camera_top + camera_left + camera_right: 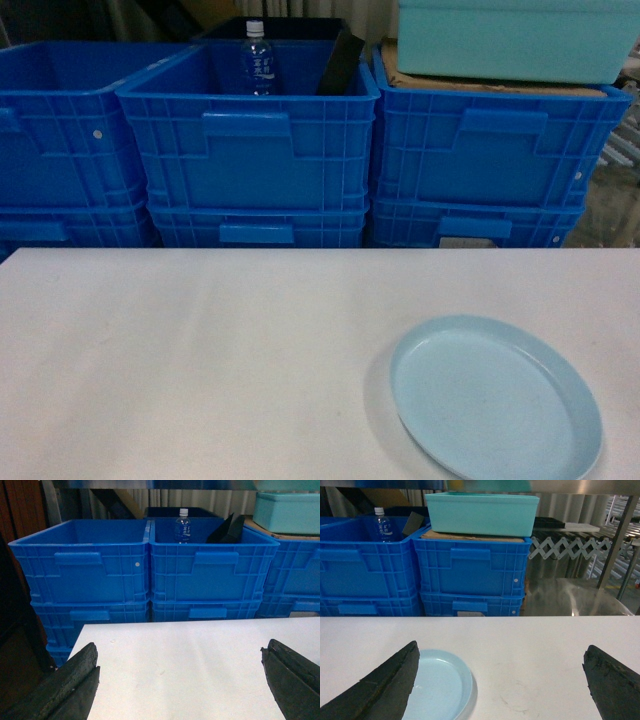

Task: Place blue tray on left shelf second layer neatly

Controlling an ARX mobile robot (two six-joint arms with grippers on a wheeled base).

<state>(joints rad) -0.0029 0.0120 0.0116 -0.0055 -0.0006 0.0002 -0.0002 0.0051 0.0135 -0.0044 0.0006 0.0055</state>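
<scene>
The pale sky-blue round plastic tray [495,397] is lying flat on the white table [200,360], at its near right part, touching nothing else. The right gripper [500,682] is hanging above the table with its dark fingers [380,687] spread wide, the left one overlapping the tray's edge in the wrist view. The left gripper [182,680] is hovering over bare tabletop, also spread wide. Behind the table, stacked deep bright-blue ribbed plastic crates [250,150] are standing; the middle one is holding a clear plastic bottle [257,58], and a boxy teal tub [515,38] is sitting on the right stack.
</scene>
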